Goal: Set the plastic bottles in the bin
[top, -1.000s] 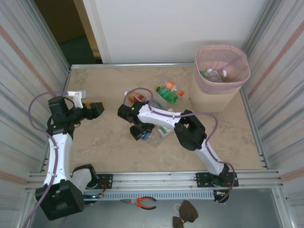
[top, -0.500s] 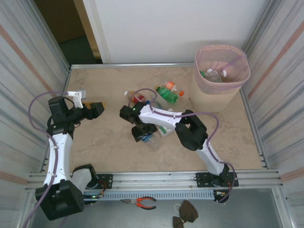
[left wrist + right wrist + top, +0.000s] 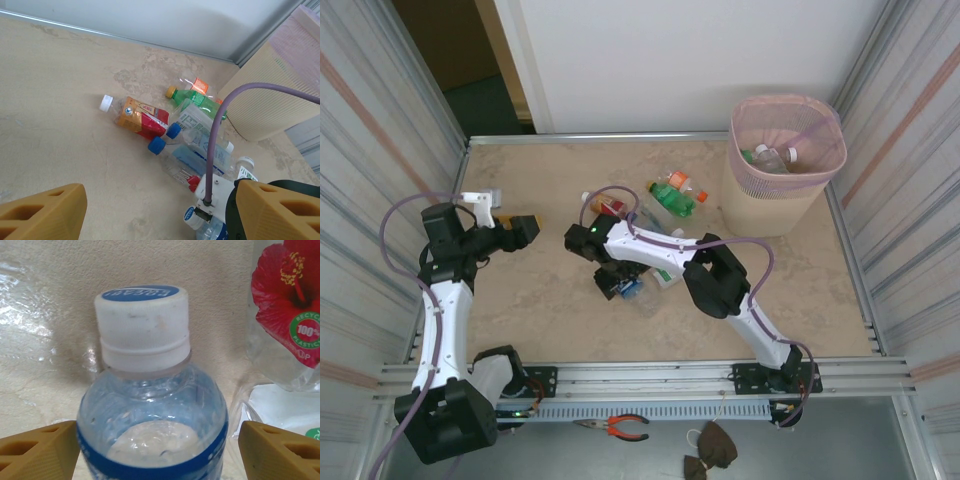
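Just now my R gripper spread wider astride a clear bottle, not yet pinching it; trip to bin pending.

Robot test cell, lab-type rig. Evidence: striped side walls boxing in marble-look bench, plain white back panel, aluminium rail at near edge carrying two arm bases, purple cabling, pliers lying below rail.
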You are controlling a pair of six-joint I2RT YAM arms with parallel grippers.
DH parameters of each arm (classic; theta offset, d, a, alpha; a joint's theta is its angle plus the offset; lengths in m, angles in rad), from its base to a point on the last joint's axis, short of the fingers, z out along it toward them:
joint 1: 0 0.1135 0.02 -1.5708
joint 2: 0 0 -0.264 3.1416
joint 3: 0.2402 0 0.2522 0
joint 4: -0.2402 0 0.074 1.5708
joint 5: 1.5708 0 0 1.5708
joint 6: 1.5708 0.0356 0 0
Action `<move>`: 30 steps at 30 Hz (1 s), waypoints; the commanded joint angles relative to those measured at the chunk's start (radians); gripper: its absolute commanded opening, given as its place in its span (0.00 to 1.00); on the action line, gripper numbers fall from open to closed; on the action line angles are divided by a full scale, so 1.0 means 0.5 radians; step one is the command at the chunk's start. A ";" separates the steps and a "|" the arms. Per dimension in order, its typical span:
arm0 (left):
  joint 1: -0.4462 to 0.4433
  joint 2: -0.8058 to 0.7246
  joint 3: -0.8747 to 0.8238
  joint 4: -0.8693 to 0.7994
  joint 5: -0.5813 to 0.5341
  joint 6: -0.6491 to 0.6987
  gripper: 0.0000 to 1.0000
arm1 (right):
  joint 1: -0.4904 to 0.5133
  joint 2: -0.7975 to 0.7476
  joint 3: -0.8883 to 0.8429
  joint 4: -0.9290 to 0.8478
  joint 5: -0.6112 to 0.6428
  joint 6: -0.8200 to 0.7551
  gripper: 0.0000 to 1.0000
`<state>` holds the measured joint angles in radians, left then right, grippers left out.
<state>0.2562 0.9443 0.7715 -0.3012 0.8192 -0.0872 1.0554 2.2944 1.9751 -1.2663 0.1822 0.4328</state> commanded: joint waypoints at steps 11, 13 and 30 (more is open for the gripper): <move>0.017 -0.014 0.008 -0.015 0.027 -0.004 0.79 | 0.005 0.052 0.050 -0.038 0.025 -0.028 0.73; 0.017 -0.016 0.009 -0.015 0.027 -0.004 0.79 | 0.006 0.034 0.052 -0.038 0.028 -0.024 0.72; 0.016 -0.021 0.008 -0.020 0.024 -0.001 0.79 | -0.001 -0.407 0.038 0.058 0.005 0.018 0.65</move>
<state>0.2562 0.9443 0.7715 -0.3016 0.8192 -0.0872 1.0554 2.1715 1.9751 -1.2385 0.1829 0.4332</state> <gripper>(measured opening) 0.789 0.658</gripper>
